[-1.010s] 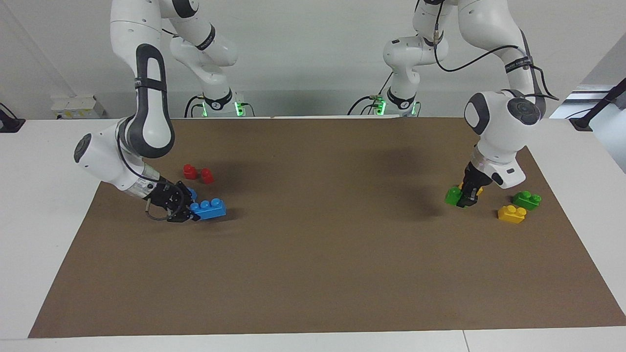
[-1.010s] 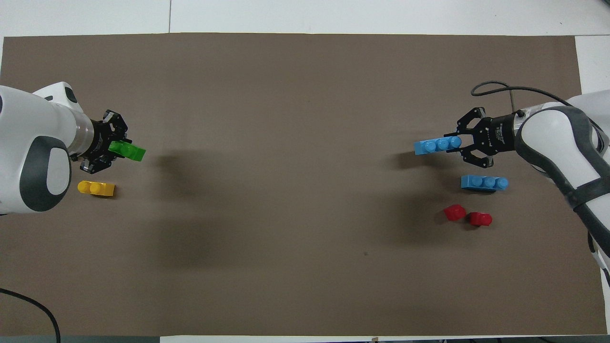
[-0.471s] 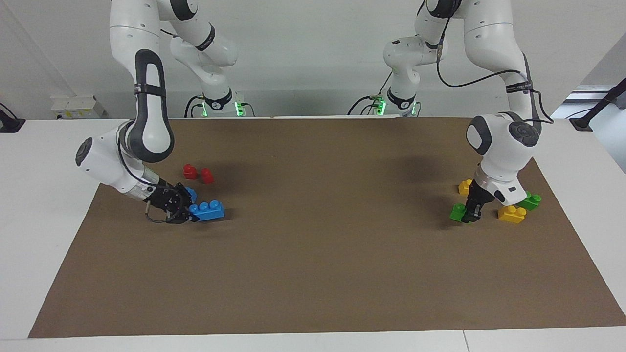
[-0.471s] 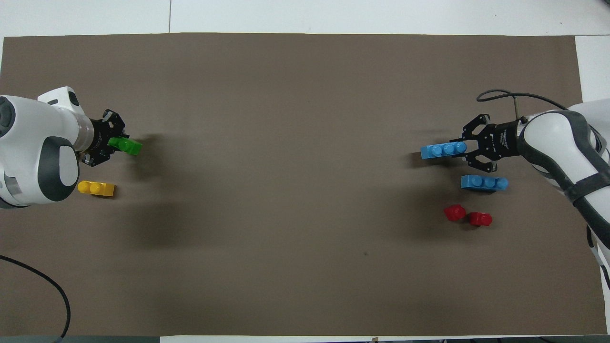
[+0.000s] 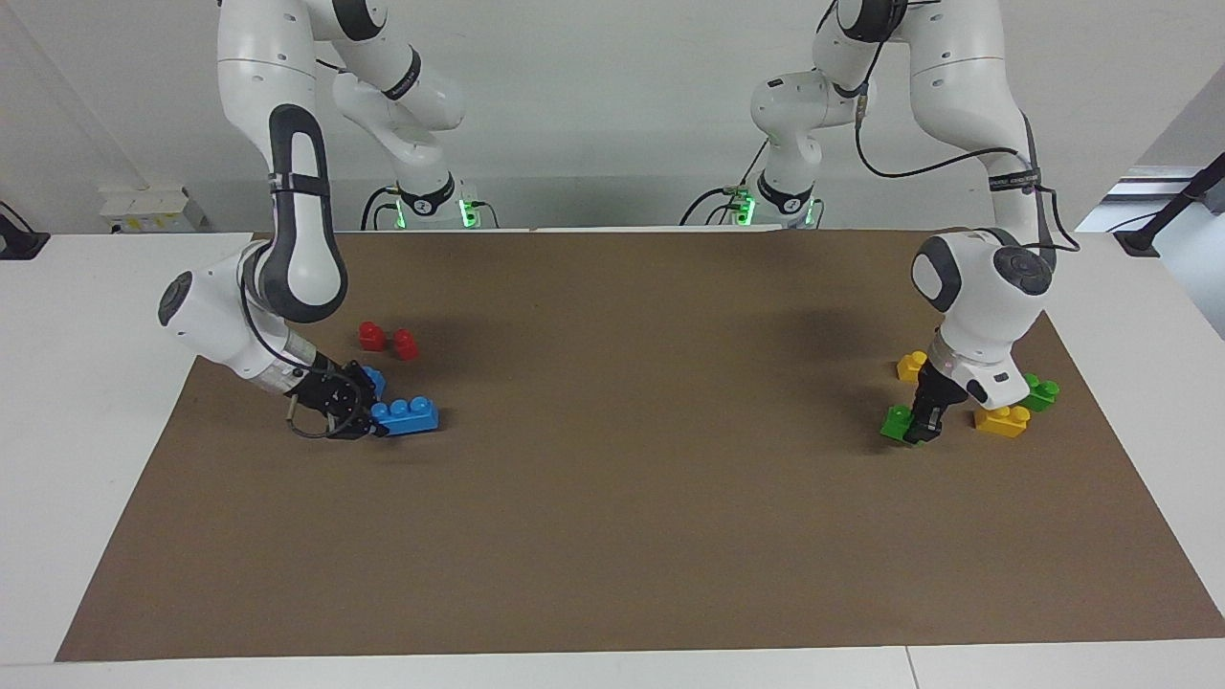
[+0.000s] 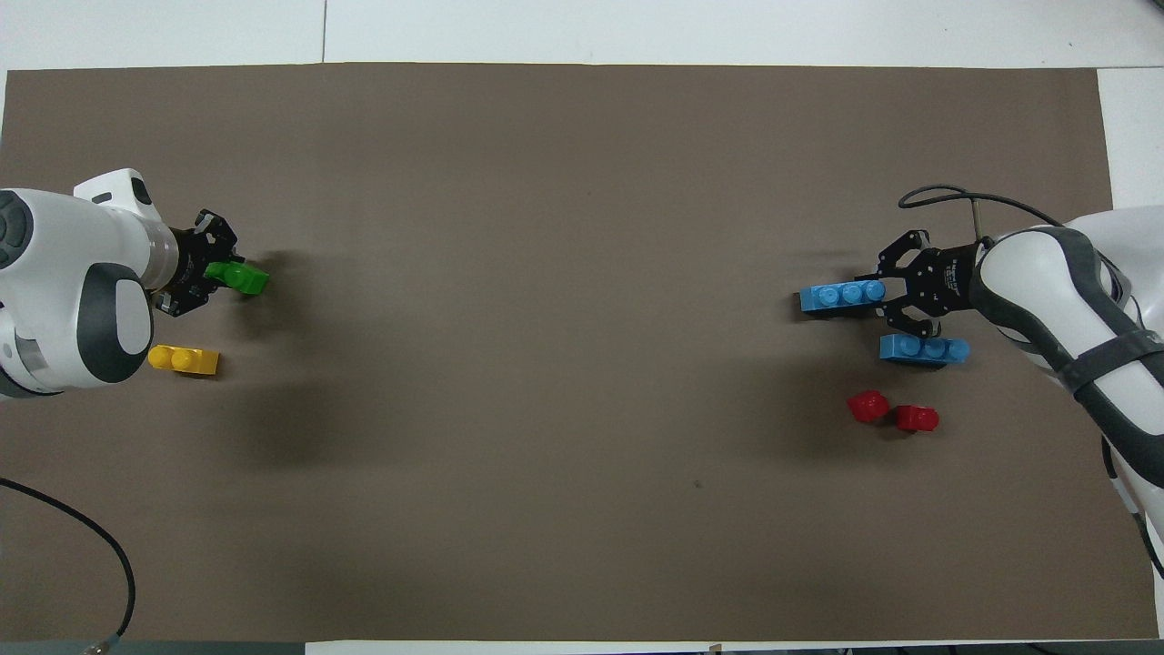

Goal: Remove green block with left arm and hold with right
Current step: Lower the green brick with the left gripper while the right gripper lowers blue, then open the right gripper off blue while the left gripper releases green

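The left gripper (image 5: 917, 429) was shut on the green block (image 5: 897, 422), low at the brown mat (image 5: 612, 536), near the mat's edge at the left arm's end of the table; the block seemed to rest on the mat or hang just above it (which, I could not tell). The block jutted out of the fingertips toward the table's middle, gripped by one end only. Just beside it lay a yellow brick (image 5: 1001, 420), and a second green brick (image 5: 1039, 391) and another yellow one (image 5: 911, 366) sat closer to the robots.

At the right arm's end of the table the right gripper (image 5: 368, 421) was low over the mat with its fingers at the end of a blue brick (image 5: 406, 414); whether they were clamped or slackening I could not tell. A second blue brick (image 6: 924, 349) and two red pieces (image 5: 387, 339) lay nearby.

Judged from this, the step in hand was setting the green block down. To do it well the left arm should seat the brick flat on the mat before parting its fingers, then withdraw straight upward, clear of the neighbouring yellow brick.
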`<act>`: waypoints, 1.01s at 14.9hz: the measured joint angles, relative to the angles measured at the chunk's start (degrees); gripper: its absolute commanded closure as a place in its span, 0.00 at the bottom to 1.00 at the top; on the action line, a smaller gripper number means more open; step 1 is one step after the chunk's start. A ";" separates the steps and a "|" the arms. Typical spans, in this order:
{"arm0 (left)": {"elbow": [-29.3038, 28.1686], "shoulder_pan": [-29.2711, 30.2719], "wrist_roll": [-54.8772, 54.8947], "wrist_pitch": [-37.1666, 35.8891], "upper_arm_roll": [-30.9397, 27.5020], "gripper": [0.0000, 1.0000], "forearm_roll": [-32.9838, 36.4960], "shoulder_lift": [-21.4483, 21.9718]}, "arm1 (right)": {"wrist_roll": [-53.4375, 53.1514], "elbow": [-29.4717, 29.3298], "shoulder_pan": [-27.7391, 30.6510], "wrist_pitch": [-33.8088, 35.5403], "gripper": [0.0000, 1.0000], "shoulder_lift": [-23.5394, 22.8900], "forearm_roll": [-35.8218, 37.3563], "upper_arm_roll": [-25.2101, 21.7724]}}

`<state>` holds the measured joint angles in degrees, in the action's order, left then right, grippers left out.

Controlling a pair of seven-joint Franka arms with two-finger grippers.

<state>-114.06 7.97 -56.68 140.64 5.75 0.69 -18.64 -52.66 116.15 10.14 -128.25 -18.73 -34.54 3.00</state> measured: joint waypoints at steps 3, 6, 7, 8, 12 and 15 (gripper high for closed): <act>0.02 0.06 0.05 0.41 0.00 1.00 0.00 -0.26 | 0.00 0.02 -0.13 0.12 0.02 0.00 0.00 0.26; 0.02 0.39 0.66 0.88 -0.01 0.01 0.00 -0.41 | -0.01 -0.72 -0.16 2.71 0.00 0.31 0.00 0.29; 0.01 0.62 1.70 1.07 -0.01 0.00 0.01 -0.56 | -0.15 -1.52 -0.16 4.33 0.00 0.79 0.00 0.29; 0.01 0.77 2.93 1.16 -0.02 0.00 0.01 -0.74 | -0.31 -2.28 -0.16 5.78 0.00 1.48 0.00 0.29; 0.70 0.86 6.32 1.36 -0.01 0.00 0.01 -0.91 | -0.44 -4.50 -0.21 9.90 0.00 6.38 4.36 0.32; 2.15 0.84 6.90 0.37 0.20 0.00 0.01 -0.06 | 2.00 -8.39 -1.01 15.28 0.00 9.47 11.56 0.52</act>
<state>-111.91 8.80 -49.78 141.01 5.95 0.70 -18.70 -50.65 107.77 9.13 -112.97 -9.25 -22.97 3.52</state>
